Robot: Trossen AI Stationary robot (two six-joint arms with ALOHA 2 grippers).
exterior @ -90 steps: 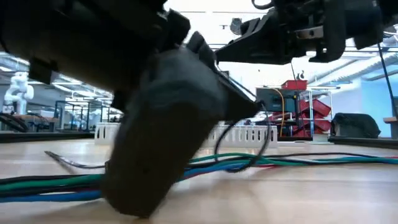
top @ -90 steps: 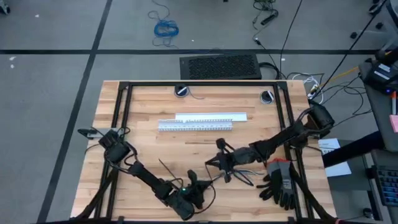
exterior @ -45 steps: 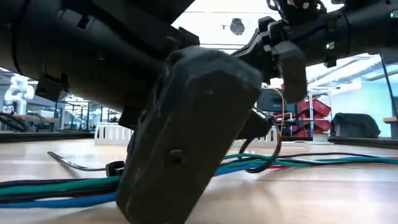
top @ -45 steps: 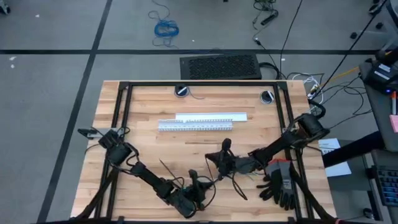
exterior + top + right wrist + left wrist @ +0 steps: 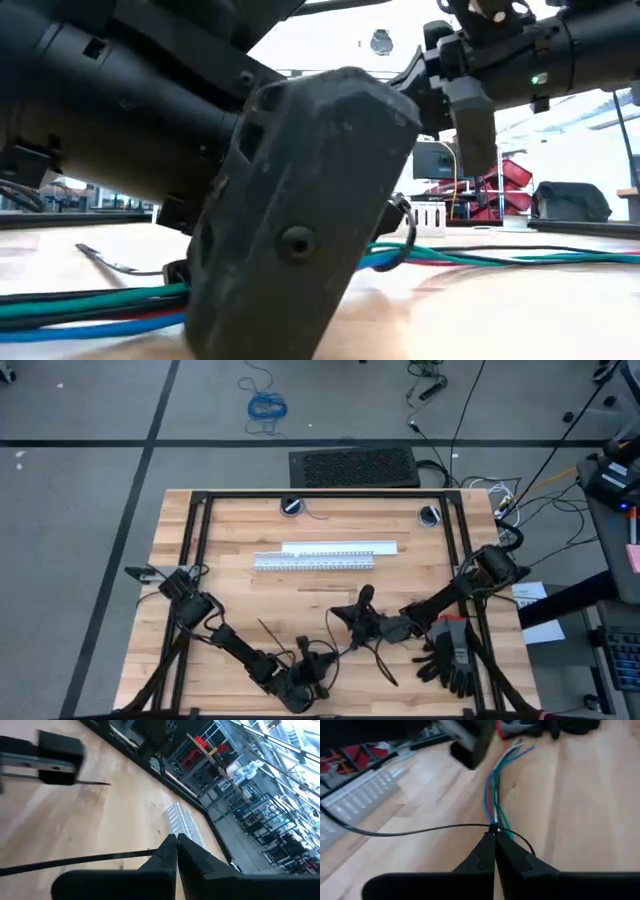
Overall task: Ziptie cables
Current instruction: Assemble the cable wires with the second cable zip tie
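The cables (image 5: pixel 496 785), thin blue, green and grey wires, lie on the wooden table (image 5: pixel 240 540) near its front edge and also show in the low view (image 5: pixel 90 310). One ziptie (image 5: pixel 410 831) is looped around them, its loop (image 5: pixel 398 238) standing up off the bundle. My left gripper (image 5: pixel 494 836) is shut on the bundle at the loop. My right gripper (image 5: pixel 176 840), just beyond toward the far right, is shut on the ziptie's thin strip (image 5: pixel 75 860). A second dark ziptie (image 5: pixel 268 632) lies flat to the left. My left gripper pinches the cable bundle between its two fingertips right at the ziptie's head (image 5: pixel 493 826), coming low along the bundle from the near side. The cables rest on the table. My right gripper pinches the ziptie's free strip (image 5: pixel 152 852) between its fingertips; the strip runs away from them clear of the table.
Two white slotted ducts (image 5: pixel 320 555) lie mid-table. Black gloves (image 5: pixel 450 655) sit at the near right. The black frame rails (image 5: pixel 195 550) border the table's left, right and far sides.
My right gripper has gone a little toward the far edge and turned, keeping the ziptie's strip. The ziptie's loop around the cables has grown smaller. My left gripper has tipped and shifted slightly toward the near edge, still shut on the bundle.
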